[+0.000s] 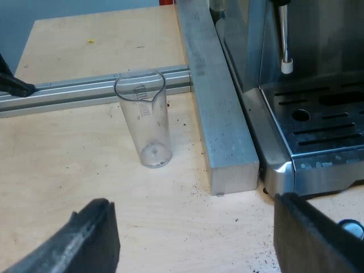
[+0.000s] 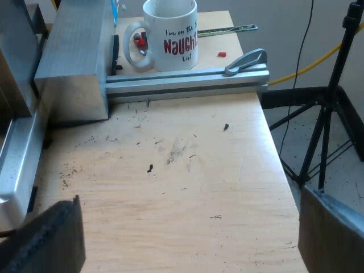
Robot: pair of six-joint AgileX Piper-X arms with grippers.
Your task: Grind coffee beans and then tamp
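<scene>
A clear measuring glass (image 1: pixel 144 116) stands upright and empty on the wooden table, beside a thick metal bar (image 1: pixel 213 96) that runs along the espresso machine (image 1: pixel 310 119). The machine's drip tray grille and steam wand tip (image 1: pixel 287 65) show. My left gripper (image 1: pixel 196 242) is open, low over the wood a short way from the glass, holding nothing. A white mug (image 2: pixel 169 35) with red lettering stands behind a metal rail (image 2: pixel 187 79). My right gripper (image 2: pixel 190 242) is open over bare wood, well apart from the mug, with nothing between its fingers.
Coffee grounds and a few beans (image 2: pixel 150 168) are scattered on the wood. A metal rail (image 1: pixel 85 90) crosses behind the glass. The table edge (image 2: pixel 281 165) drops off toward a black tripod (image 2: pixel 327 114) and a yellow cable. A small red piece (image 2: pixel 222 54) lies near the mug.
</scene>
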